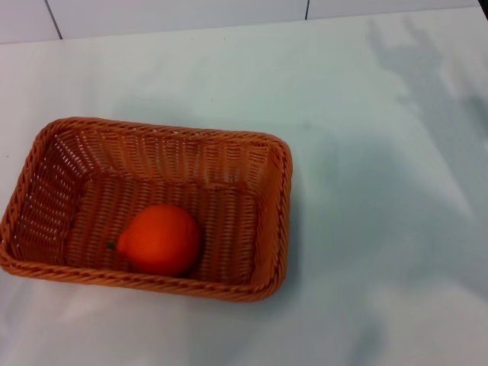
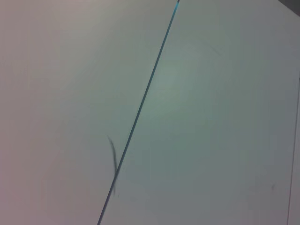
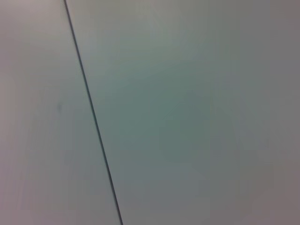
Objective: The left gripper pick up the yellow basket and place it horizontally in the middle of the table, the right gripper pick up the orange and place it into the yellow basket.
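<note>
Neither the left gripper nor the right gripper is showing in any of the three views, so whether either one is released, clenched or grasping something cannot be told. No arm is reaching into the head view; only soft grey shadows are lying across the upper right of the table point(image 1: 366, 229). Both wrist views are taking in nothing but pale flat surface crossed by a thin dark seam point(image 2: 140, 108), with a faint dark smudge just beside it in the left wrist view; what those surfaces are cannot be told.

In the head view, the yellow basket point(image 1: 278, 229) is sitting flat on the table in the lower left of the frame, its long side running across the picture and its open top facing up. Its left rim is touching the frame edge. The orange point(image 1: 160, 239) is resting inside the basket on the woven floor, near the lower wall, with its small dark stem nub pointing toward the left. The basket's lower rim is hiding the very bottom of the fruit.
</note>
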